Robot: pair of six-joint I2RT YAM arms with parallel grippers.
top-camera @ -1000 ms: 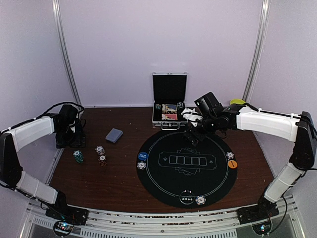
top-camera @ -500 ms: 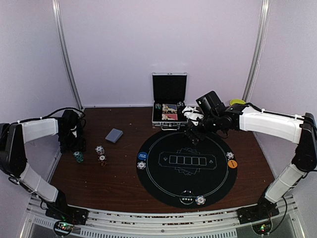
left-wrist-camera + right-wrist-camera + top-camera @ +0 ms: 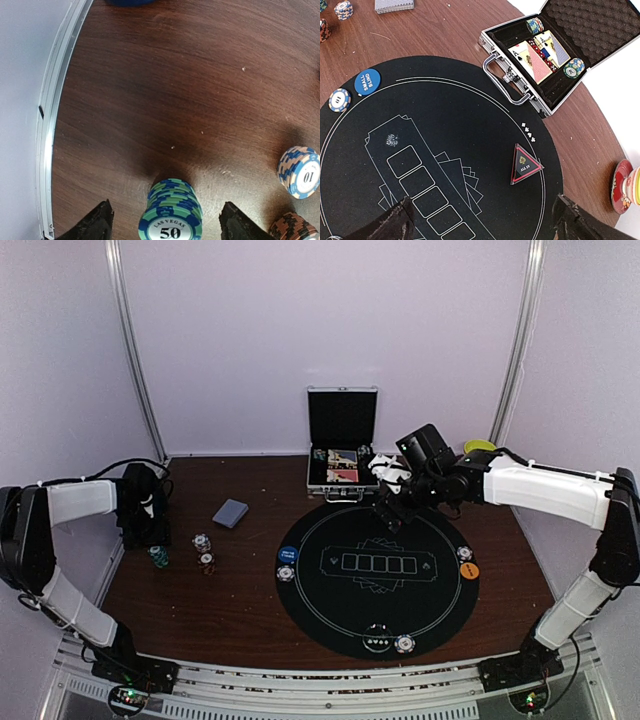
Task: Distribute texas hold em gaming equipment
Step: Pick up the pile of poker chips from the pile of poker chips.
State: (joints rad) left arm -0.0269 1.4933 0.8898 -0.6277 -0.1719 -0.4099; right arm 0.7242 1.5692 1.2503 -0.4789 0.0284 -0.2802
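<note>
Where the chips sit: teal stack point(image 3: 171, 215), top chip marked 50, bottom ctr of L wrist view, on bare brown bench point(image 3: 165, 90); blue-white stack point(image 3: 299, 172) marked 10 at right edge; orange-black stack point(image 3: 294, 227) just below it, bottom-right corner.
L fingers point(image 3: 152, 538): open, one tip each side of teal stack, gap showing both sides, not touching it; far left of top view.
Card deck point(image 3: 230, 513): grey-blue back up, flat on bench, up-right of the three stacks, apart from them.
Mat point(image 3: 330, 615): black, round, ctr-right of top view.
Blue button point(image 3: 368, 82): reads SMALL BLIND, on mat's left rim; left chip point(image 3: 339, 100) just beside it.
Orange button point(image 3: 470, 570): mat's right rim; right chip point(image 3: 464, 553) just above it.
Third button point(image 3: 377, 641): mat's bottom rim, too small to read; bottom chip point(image 3: 404, 644) just right of it.
All-in marker point(image 3: 525, 165): red-edged black triangle on mat, right of ctr in R wrist view.
Case point(image 3: 342, 418): silver, lid up, top ctr of top view, just past mat; face-up cards & chips inside.
R fingers point(image 3: 389, 517): spread wide, nothing btwn them, over mat's upper rim, just below case in top view.
</note>
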